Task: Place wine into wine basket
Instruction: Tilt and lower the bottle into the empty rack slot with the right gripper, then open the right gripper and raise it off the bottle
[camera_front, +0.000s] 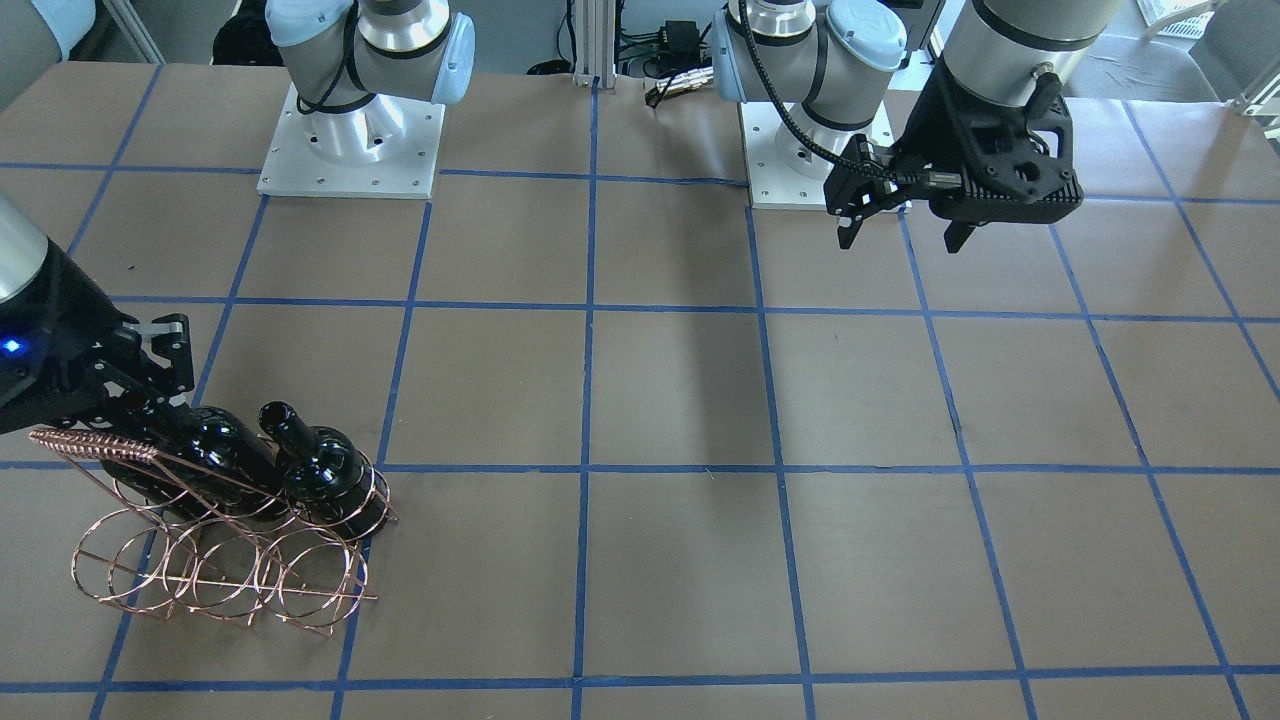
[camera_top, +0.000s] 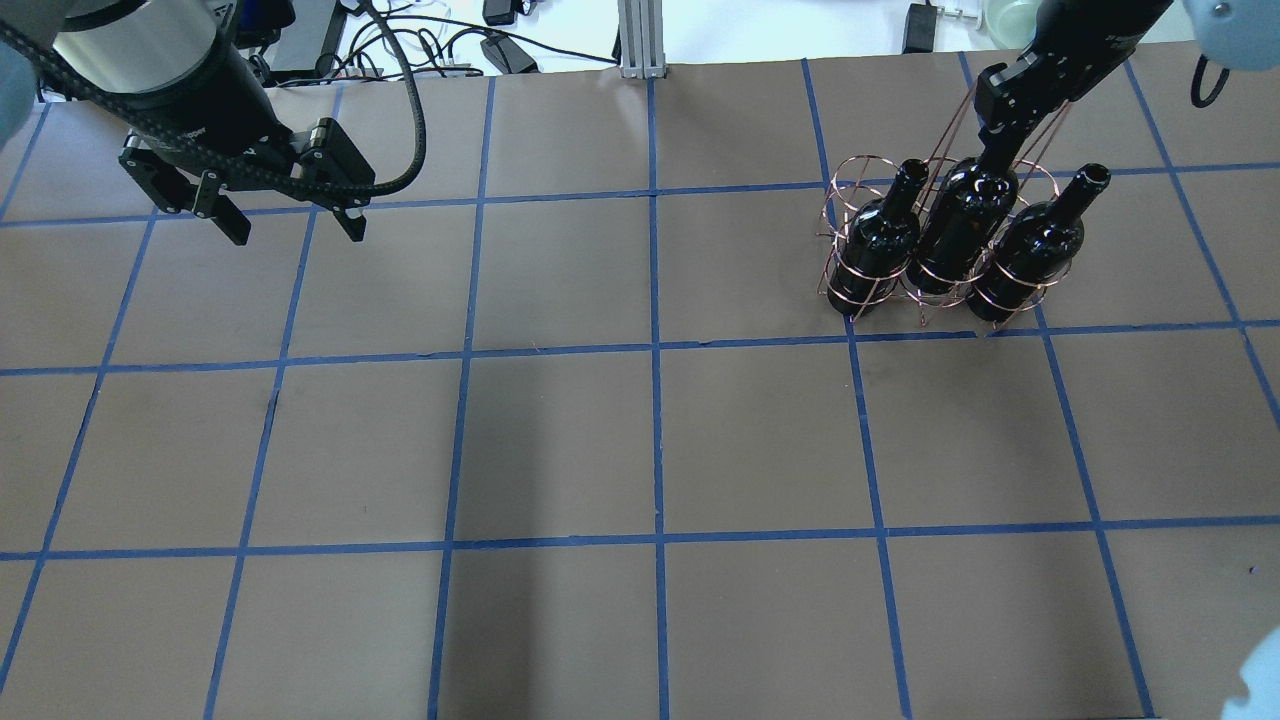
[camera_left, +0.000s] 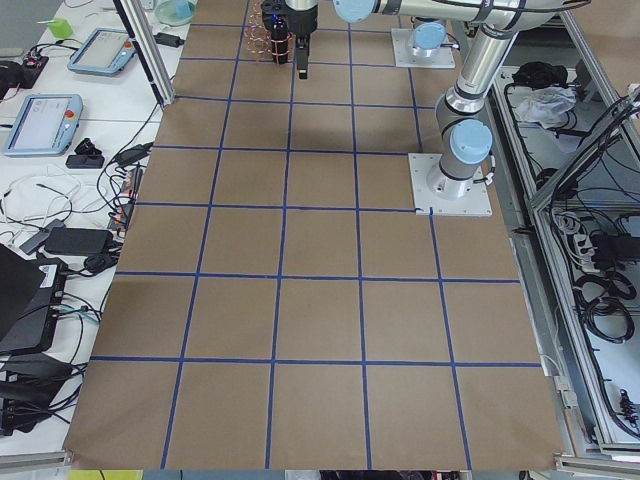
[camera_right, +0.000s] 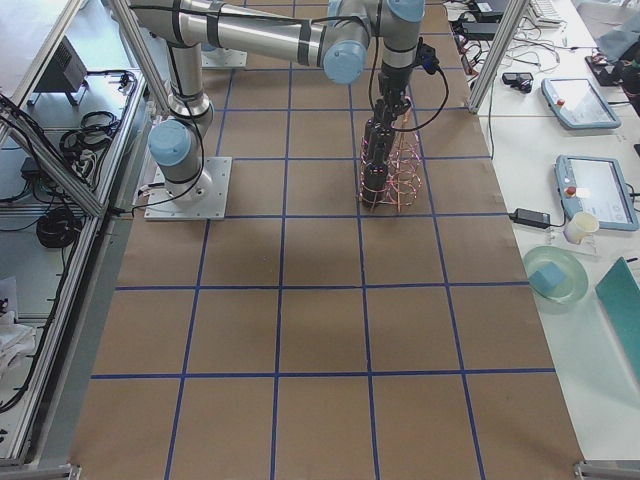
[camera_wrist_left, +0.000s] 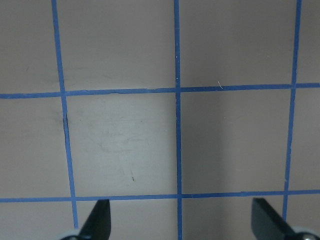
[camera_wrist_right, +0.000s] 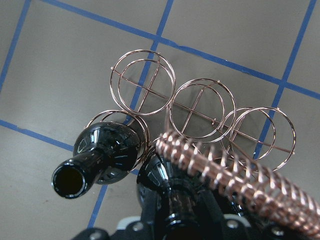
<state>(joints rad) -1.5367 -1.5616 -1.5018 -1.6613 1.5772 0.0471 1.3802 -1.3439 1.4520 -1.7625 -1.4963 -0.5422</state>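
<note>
right pincer (camera_top: 1000, 140) mostly lost in the overhead view behind the handle wires and the bottle neck; only the black housing shows. in the right wrist view, neck of the wine (camera_wrist_right: 162, 177) cut off at the bottom edge between the finger mounts, mouth not seen. in the front view, outer bottle (camera_top: 1040, 250) partly hidden behind the right arm, but all three dark bodies visible there. too small in both side views to sort the bottles. cannot tell whether the wine's base touches the counter (camera_top: 640, 450).

overhead view shows all three bottles upright in one row of the wine basket (camera_front: 220, 560), the row on the robot's side: the wine in the middle ring, inner bottle (camera_top: 882, 240) and outer bottle just beside it. right wrist view alone shows the other row clearly: three rings, nothing in them, with the coil-wrapped handle (camera_wrist_right: 235, 185) slanting across close to the wine's shoulder.

right arm reaching down over the basket, pincer clamped on the wine's neck. left pincer (camera_top: 297, 232) hanging above bare counter, well apart from the basket, fingers spread wide with nothing between. left wrist view shows two fingertips at the bottom corners, over blue tape lines (camera_wrist_left: 177, 100).
</note>
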